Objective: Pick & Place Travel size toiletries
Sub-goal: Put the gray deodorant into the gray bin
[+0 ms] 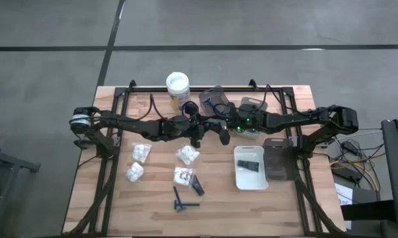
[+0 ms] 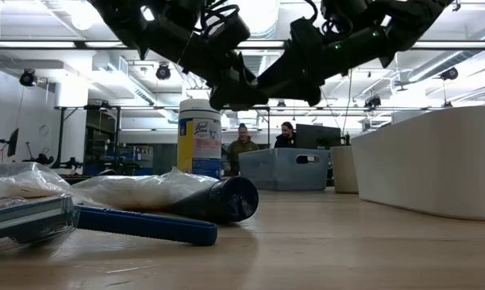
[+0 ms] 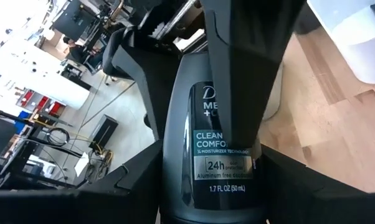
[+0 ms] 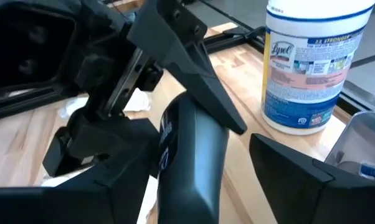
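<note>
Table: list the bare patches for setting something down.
Free: the table left of the white packets, and the front edge right of the blue razor, below the white tray. Crowded: the middle and back.

My arms (image 1: 153, 124) are dark and jointed, black cables looped along them, a green light (image 1: 247, 121) on the right
</note>
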`<action>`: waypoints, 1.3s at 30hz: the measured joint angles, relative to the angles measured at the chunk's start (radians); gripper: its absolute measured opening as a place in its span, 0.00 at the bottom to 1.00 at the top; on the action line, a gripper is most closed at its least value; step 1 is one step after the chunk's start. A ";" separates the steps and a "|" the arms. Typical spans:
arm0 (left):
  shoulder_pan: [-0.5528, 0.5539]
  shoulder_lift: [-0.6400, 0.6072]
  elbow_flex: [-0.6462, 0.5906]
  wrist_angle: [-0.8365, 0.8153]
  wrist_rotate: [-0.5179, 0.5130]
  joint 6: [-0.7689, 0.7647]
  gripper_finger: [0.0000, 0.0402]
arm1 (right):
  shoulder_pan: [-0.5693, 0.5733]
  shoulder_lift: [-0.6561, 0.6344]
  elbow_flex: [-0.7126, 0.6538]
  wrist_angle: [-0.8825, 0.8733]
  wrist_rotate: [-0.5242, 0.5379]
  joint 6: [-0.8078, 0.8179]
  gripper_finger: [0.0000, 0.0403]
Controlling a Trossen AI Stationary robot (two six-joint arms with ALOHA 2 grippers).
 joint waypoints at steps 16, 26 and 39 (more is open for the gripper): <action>0.001 0.000 0.000 0.022 0.002 0.025 0.57 | 0.000 -0.001 0.000 -0.002 -0.002 -0.016 0.34; 0.000 -0.004 0.000 0.001 0.018 -0.063 0.63 | -0.005 -0.001 -0.002 -0.035 0.000 -0.028 0.35; 0.001 -0.077 0.000 -0.102 0.013 -0.079 0.66 | -0.044 -0.031 -0.005 -0.140 0.003 -0.025 0.35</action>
